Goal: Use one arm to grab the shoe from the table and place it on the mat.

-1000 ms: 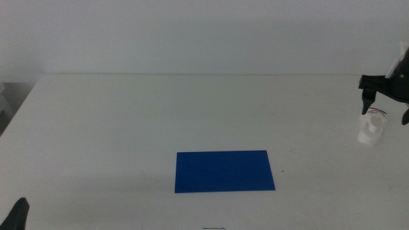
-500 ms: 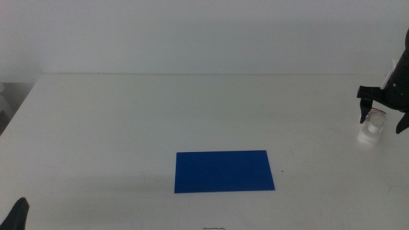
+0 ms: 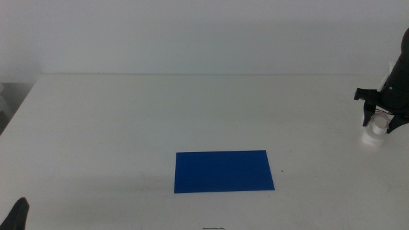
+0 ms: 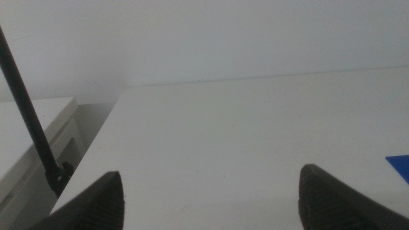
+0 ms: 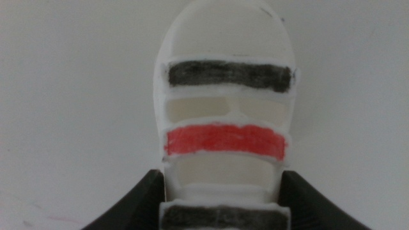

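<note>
Shoe: small white chunky-soled shoe (image 5: 225,128) w/ two dark straps and one red, on your white desk (image 3: 160,115) at far right edge, well apart from flat deep-blue rectangular mat (image 3: 224,170).
R gripper (image 3: 382,117): over shoe, jaws either side of its heel end; they're closed on it.
L gripper (image 4: 211,198): near bottom-left corner, jaws spread, nothing between.

A plain pale wall (image 3: 204,35) fills the upper part of the middle view. In the left wrist view, a thin black rod (image 4: 29,121) slants across a white ledge (image 4: 32,137) at the left.
</note>
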`<act>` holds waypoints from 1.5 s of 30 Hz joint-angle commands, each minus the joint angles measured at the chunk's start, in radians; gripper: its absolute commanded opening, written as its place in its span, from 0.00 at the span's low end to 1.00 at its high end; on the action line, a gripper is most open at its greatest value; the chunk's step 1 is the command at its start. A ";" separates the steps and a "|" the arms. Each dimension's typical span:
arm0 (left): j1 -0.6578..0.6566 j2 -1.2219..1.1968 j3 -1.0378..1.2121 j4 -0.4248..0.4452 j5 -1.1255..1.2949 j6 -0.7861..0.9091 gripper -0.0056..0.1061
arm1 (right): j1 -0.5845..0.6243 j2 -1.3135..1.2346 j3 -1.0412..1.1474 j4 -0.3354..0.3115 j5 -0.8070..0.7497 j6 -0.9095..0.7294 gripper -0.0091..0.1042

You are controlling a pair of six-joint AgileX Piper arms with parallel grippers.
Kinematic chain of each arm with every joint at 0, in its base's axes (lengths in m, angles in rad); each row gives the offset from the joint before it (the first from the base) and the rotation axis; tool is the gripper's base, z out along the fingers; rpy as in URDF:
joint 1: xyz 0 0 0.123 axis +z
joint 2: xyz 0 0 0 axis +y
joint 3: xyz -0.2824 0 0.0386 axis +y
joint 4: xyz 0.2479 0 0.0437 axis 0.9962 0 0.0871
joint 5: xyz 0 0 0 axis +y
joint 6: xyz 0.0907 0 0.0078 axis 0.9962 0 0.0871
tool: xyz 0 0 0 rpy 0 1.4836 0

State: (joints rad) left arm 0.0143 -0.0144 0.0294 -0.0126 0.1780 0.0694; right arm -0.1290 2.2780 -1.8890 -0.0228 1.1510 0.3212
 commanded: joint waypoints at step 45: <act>-0.004 -0.019 -0.003 -0.009 -0.083 -0.015 0.89 | 0.826 -0.288 0.015 -0.072 0.124 0.569 0.07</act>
State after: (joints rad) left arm 0.0143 -0.0144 0.0294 -0.0126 0.1780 0.0694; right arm 0.6950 2.0446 -1.8501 -0.0815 1.2289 0.8916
